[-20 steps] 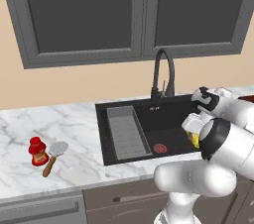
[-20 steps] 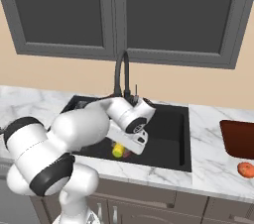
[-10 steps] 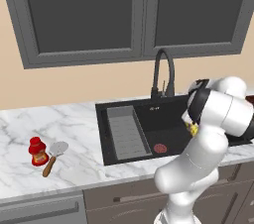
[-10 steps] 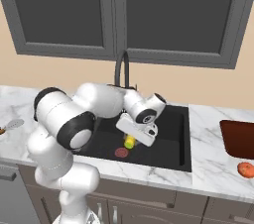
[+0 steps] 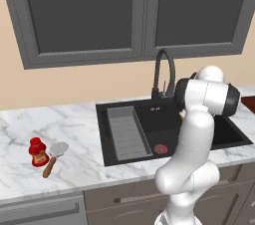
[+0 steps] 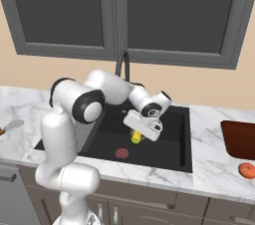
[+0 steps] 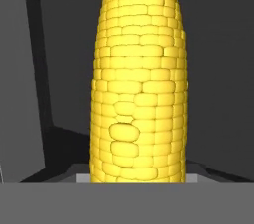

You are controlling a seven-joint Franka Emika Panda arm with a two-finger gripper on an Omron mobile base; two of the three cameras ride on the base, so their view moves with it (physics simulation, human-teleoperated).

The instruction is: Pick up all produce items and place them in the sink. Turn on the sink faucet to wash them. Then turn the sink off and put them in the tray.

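My gripper [image 6: 137,133] hangs over the middle of the black sink [image 6: 169,142], shut on the yellow corn cob [image 6: 135,138], which points down above the basin floor. In the hand view the corn cob [image 7: 139,84] stands lengthwise right in front of the camera, with the dark basin behind it. A sliver of the cob [image 5: 183,114] peeks out behind my forearm in the left base view. The orange-red vegetable [image 6: 246,170] lies on the counter at the far right, in front of the reddish-brown tray [image 6: 241,137]. The black gooseneck faucet [image 6: 122,64] rises behind the sink [image 5: 224,129].
A grey ribbed insert [image 5: 127,132] fills the sink's left part, and the red drain [image 6: 121,153] sits near its front. A red squat bottle [image 5: 36,152] and a wooden-handled spatula [image 5: 52,157] lie on the marble counter at the left. Dark cabinets hang overhead.
The arm's elbow has swung up and upright. The hand has carried the corn cob a little to the right and farther over the basin. Nothing else has moved.
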